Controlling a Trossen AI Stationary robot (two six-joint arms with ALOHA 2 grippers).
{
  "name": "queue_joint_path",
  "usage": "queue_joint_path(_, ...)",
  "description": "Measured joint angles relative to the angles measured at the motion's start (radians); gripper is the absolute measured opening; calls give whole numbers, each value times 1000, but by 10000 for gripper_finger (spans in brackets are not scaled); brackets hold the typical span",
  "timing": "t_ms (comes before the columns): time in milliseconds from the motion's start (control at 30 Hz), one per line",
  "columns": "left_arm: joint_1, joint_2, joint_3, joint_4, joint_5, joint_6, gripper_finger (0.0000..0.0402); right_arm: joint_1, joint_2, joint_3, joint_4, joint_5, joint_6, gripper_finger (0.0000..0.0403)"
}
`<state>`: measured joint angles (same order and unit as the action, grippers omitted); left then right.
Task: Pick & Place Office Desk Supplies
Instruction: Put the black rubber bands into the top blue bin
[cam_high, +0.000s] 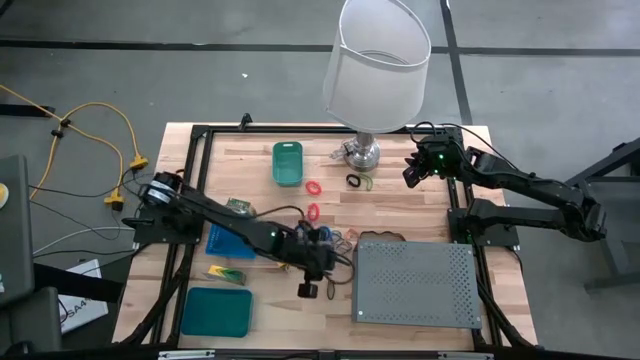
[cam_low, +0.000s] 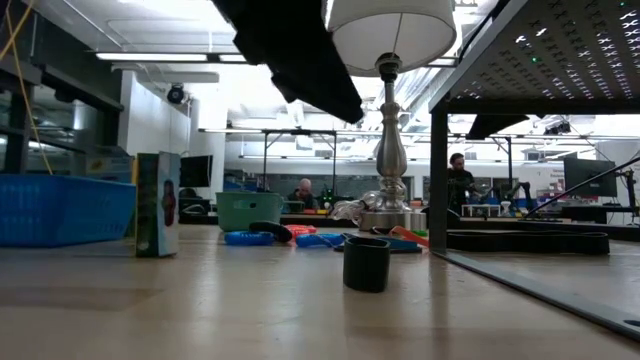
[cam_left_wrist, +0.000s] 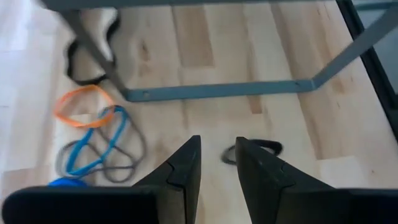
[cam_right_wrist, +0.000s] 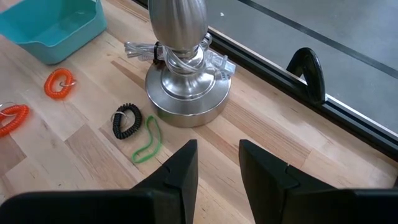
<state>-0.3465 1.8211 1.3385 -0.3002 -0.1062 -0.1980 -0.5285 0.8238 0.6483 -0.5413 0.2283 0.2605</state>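
Loose bands lie in a cluster on the wood: an orange loop (cam_left_wrist: 84, 106), a blue one (cam_left_wrist: 99, 146) and a black one (cam_left_wrist: 87, 62). My left gripper (cam_left_wrist: 217, 165) hovers open just past them, beside the grey perforated box (cam_high: 415, 283). A small black ring (cam_left_wrist: 255, 149) lies flat on the table just beyond its fingertips. My right gripper (cam_right_wrist: 217, 168) waits open at the far right (cam_high: 412, 172), near the lamp base (cam_right_wrist: 186, 93). By that base lie a black coil ring (cam_right_wrist: 126, 121), a green band (cam_right_wrist: 148, 142) and orange coil rings (cam_right_wrist: 59, 82).
A small teal bin (cam_high: 287, 162) stands at the back, a blue bin (cam_high: 225, 240) and a flat teal tray (cam_high: 216, 312) on the left. Yellow-and-green blocks (cam_high: 228, 272) lie near them. The box stands on legs (cam_left_wrist: 217, 90). A small black cylinder (cam_low: 366, 265) stands near the front edge.
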Motion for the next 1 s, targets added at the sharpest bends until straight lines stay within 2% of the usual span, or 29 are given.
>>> queue_joint_path(400, -48, 182, 222, -177, 1, -47, 95, 0, 0, 0, 22, 0, 0, 105)
queue_joint_path(600, -49, 203, 226, -187, -8, -105, 95, 0, 0, 0, 31, 0, 0, 105)
queue_joint_path(1000, -49, 238, 224, -192, -25, -125, 95, 0, 0, 0, 31, 0, 0, 105)
